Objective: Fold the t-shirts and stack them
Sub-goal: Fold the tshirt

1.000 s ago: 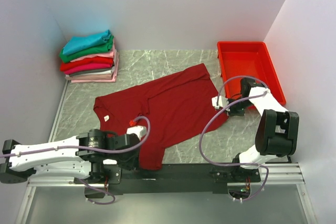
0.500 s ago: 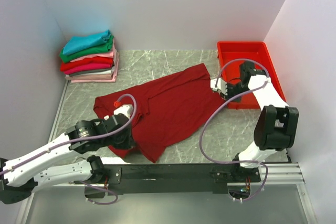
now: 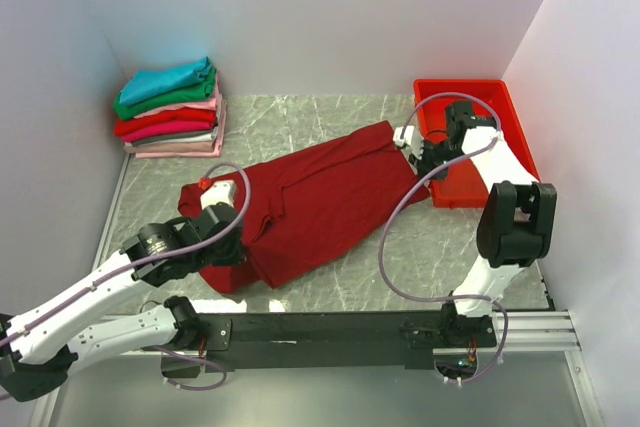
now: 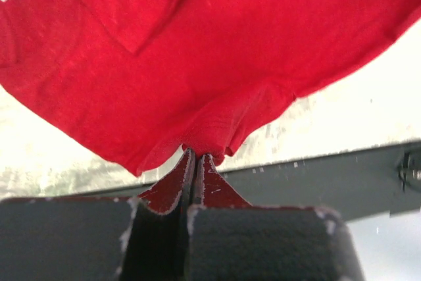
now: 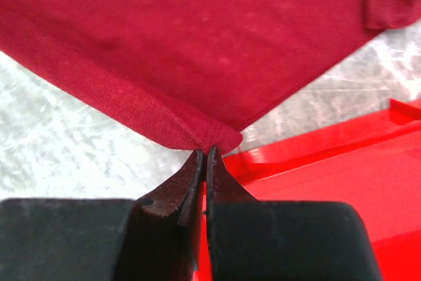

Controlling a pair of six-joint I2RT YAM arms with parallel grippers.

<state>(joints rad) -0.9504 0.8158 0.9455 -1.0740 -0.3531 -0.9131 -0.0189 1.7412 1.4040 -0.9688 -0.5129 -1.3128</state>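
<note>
Wrist views: left jaws and right jaws clamp the dark red t-shirt [image 4: 217, 51], pinched edges hidden between them.

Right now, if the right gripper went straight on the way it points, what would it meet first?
The dark red t-shirt: the right gripper is shut on its corner, and more of that cloth lies ahead over the marble table. Depth is unclear.

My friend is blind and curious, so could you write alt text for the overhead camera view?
Two robot arms each pinch an edge of a dark red t-shirt lying on a marble table, left fingers at its left side, right fingers at its far-right corner. A stack of folded shirts sits far left; a red tray far right.
</note>
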